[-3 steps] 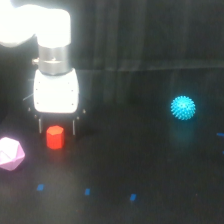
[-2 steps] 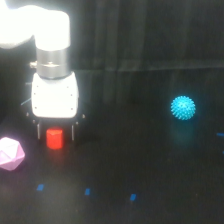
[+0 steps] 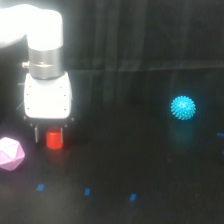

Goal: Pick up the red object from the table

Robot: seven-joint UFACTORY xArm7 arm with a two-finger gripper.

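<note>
The red object [image 3: 54,140], a small bright red-orange block, sits on the black table [image 3: 130,160] at the exterior view's left. My gripper [image 3: 50,135] hangs straight down from the white arm and is lowered over it. Its dark fingers [image 3: 36,134] stand on either side of the block, with a visible gap on the left side. The jaws are open and the block rests on the table. The block's top edge is just below the white gripper body.
A pink polyhedron [image 3: 10,153] lies just left of the gripper, near the view's left edge. A spiky cyan ball [image 3: 183,107] sits far off at the right. Small blue marks [image 3: 87,191] dot the table's front.
The gripper has come down over the red block, so the fingers now straddle it. The block, pink polyhedron and cyan ball have not moved.
</note>
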